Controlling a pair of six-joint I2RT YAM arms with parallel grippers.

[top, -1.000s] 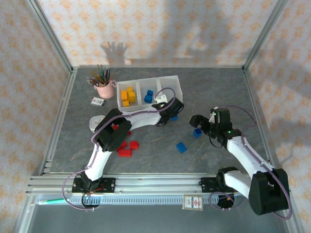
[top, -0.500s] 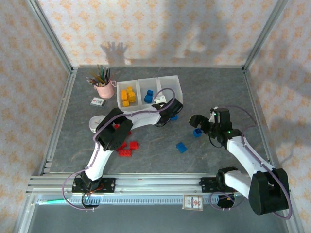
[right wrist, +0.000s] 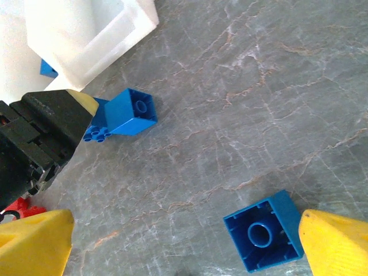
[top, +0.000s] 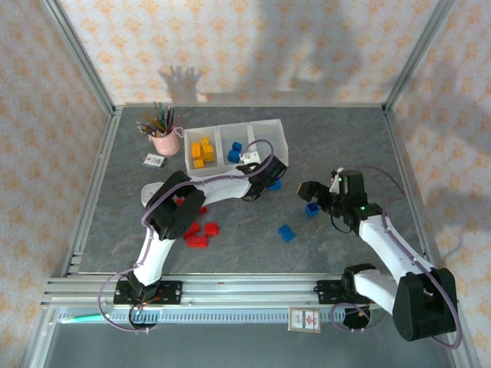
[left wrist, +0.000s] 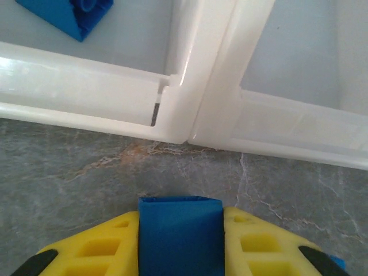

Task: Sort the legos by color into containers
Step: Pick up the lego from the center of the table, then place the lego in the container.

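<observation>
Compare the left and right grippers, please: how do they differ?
The left gripper is shut on a blue lego; the right gripper is open and holds nothing. The left faces the containers wall; the right hangs over bare table, a second blue lego beside one finger. Both have yellow fingers.

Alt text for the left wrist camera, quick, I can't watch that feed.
The left end effector pinches a blue brick between its yellow fingers, grey table beneath. Just ahead stands the near wall of the white tray, at the divider between two bins; another blue brick lies in the bin at upper left.
</observation>
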